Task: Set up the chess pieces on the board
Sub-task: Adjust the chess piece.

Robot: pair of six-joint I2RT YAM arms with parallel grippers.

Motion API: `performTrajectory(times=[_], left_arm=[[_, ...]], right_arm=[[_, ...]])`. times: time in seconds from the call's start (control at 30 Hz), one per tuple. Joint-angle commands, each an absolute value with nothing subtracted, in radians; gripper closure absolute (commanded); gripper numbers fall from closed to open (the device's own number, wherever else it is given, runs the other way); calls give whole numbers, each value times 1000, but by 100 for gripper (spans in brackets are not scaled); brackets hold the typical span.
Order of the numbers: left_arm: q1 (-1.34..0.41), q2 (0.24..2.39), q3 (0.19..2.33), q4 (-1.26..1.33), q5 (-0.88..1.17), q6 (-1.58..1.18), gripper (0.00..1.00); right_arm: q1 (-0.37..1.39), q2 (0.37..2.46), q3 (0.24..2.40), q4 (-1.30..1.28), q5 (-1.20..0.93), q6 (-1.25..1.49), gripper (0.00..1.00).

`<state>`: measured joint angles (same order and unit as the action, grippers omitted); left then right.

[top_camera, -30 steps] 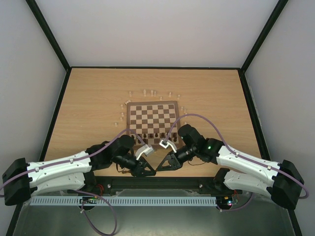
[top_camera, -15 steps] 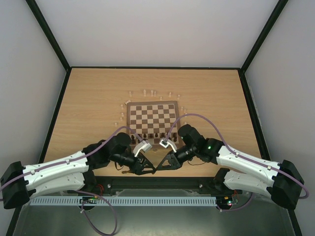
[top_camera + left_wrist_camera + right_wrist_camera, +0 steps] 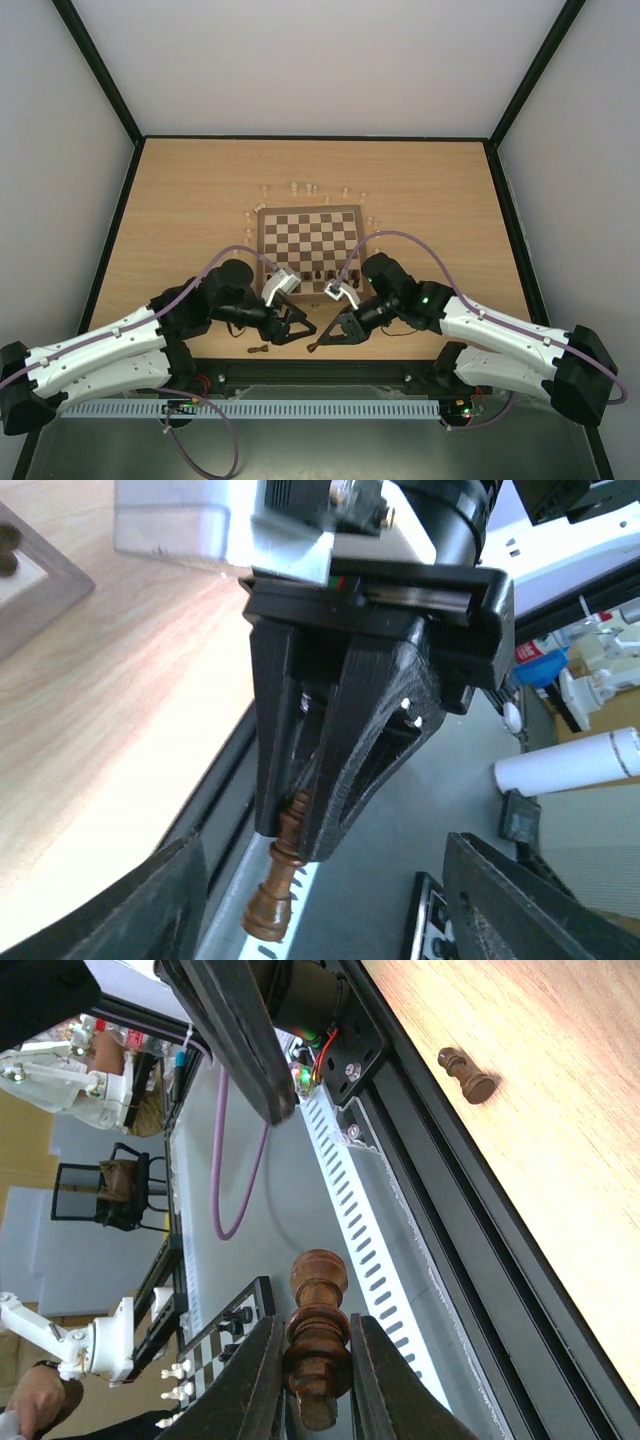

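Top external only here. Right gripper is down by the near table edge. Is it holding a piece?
Observer: Yes. The right wrist view shows the right gripper shut on a dark brown piece, clamped around its middle.
Operator: And the other arm?
Observer: The left gripper is open. In the left wrist view its fingers stand wide apart with nothing between them.
Operator: What's the dark speck near the edge?
Observer: It's a second dark piece, lying on its side on the table.
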<state>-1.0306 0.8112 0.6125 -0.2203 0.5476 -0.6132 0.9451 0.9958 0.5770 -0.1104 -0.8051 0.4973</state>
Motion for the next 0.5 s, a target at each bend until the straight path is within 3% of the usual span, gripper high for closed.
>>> performTrajectory(times=[0.0, 0.23, 0.47], left_arm=[[-1014, 789, 660, -272, 489, -605, 30], [-993, 735, 664, -289, 421, -617, 2], [-977, 746, 701, -327, 328, -634, 1]], right_arm=[[953, 992, 594, -152, -804, 484, 92], [953, 997, 598, -153, -797, 483, 92], [952, 991, 620, -182, -748, 472, 92]])
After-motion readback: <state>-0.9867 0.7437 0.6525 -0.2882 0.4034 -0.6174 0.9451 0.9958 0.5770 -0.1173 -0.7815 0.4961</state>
